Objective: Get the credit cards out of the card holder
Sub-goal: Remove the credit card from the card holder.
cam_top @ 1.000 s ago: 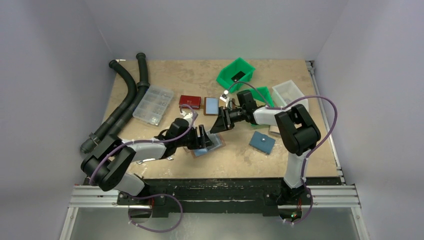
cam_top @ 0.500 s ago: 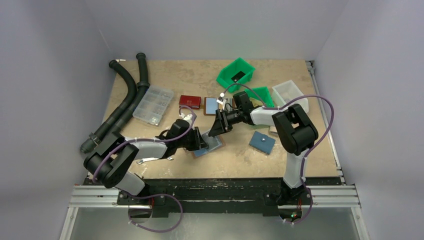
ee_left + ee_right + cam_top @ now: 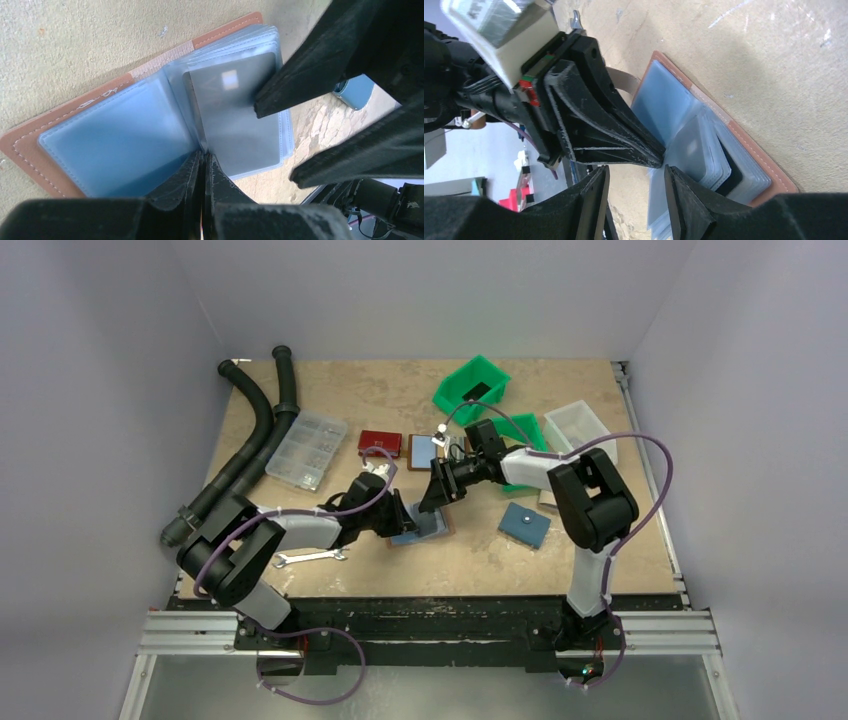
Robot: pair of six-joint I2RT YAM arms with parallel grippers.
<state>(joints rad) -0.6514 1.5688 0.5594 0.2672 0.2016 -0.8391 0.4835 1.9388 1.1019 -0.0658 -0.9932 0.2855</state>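
Near the middle of the counter [image 3: 600,540], toward its near edge, the brown card holder [image 3: 441,526] lies open and flat with its clear blue-tinted sleeves fanned out. The left gripper [image 3: 204,157] comes in low from the left, its jaws pressed together on the near edge of a sleeve page [image 3: 274,127] close to the spine; whether they bite the card inside or only the plastic cannot be told. That page stands tilted up from the stack and carries a grey card [image 3: 235,115] with a small pale square near its far end. A black card [image 3: 730,181] sits deeper in the stack, tucked among the sleeves against the holder's right half. The right gripper [image 3: 636,172] reaches in from the far right with its jaws apart and nothing between them; one of its fingers [image 3: 310,65] has its tip against the outer edge of the grey card, the other hanging just off the stack. To the right of the holder lies a blue snap pouch [image 3: 525,524], and a wrench [image 3: 308,557] lies near the left arm. Farther back are a red wallet [image 3: 380,443], a clear parts box [image 3: 308,448], two black hoses [image 3: 255,435] and green bins [image 3: 471,388].
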